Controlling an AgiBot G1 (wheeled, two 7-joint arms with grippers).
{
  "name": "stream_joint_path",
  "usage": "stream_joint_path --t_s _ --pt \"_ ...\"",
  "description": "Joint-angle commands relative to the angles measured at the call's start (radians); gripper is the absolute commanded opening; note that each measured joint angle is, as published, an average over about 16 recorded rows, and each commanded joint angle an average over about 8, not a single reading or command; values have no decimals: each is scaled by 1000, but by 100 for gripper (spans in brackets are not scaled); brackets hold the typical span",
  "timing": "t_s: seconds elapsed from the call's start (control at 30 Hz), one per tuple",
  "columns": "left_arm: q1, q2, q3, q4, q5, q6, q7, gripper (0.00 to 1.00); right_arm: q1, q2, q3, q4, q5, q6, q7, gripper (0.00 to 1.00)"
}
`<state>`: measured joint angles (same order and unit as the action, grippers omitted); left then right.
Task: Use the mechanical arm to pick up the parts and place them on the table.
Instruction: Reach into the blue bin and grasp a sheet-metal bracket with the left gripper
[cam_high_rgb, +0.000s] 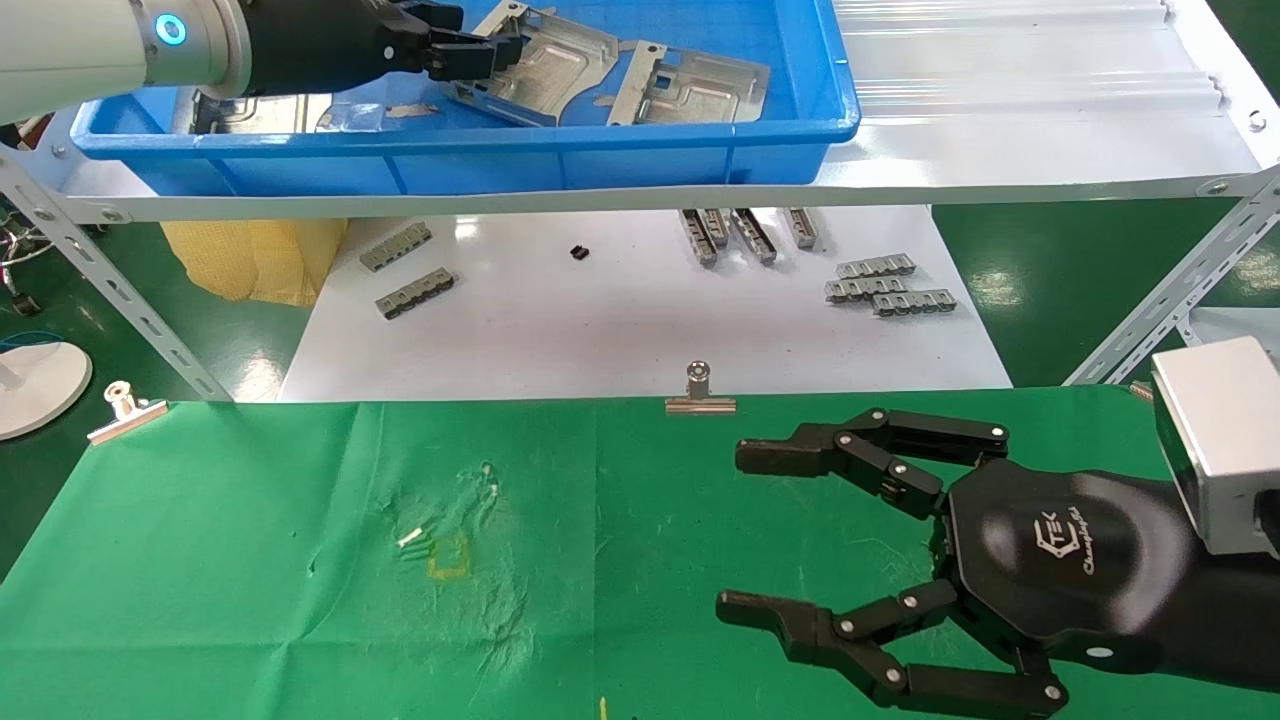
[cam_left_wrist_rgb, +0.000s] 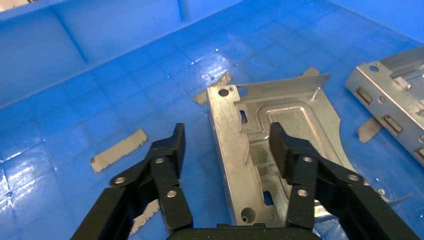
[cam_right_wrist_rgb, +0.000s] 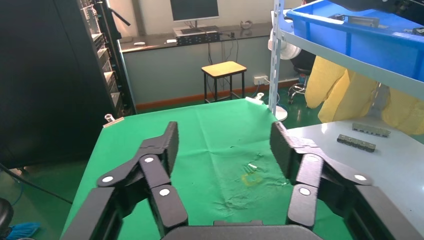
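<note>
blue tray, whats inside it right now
At least three metal parts lie in the blue tray with grey tape strips; the open left gripper straddles one. The arm hides the tray's left end.

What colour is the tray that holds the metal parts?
Bright blue; the tray shows best in the left wrist view, around the parts.

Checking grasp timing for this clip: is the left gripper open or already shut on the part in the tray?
Open. In the left wrist view the left gripper has its fingers spread to either side of the part, one fingertip over it.
</note>
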<state>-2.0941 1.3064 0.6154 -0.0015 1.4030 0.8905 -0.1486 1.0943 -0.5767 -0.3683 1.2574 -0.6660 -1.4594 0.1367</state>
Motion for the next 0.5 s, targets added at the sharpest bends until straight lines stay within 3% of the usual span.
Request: stream_joint_path --t_s 0.03,0.5 --pt "1 1 1 0 1 -2 0 0 0 0 0 0 0 0 0 100" --pt "7 5 -1 -8 -2 -25 8 0 0 0 0 0 0 0 0 100"
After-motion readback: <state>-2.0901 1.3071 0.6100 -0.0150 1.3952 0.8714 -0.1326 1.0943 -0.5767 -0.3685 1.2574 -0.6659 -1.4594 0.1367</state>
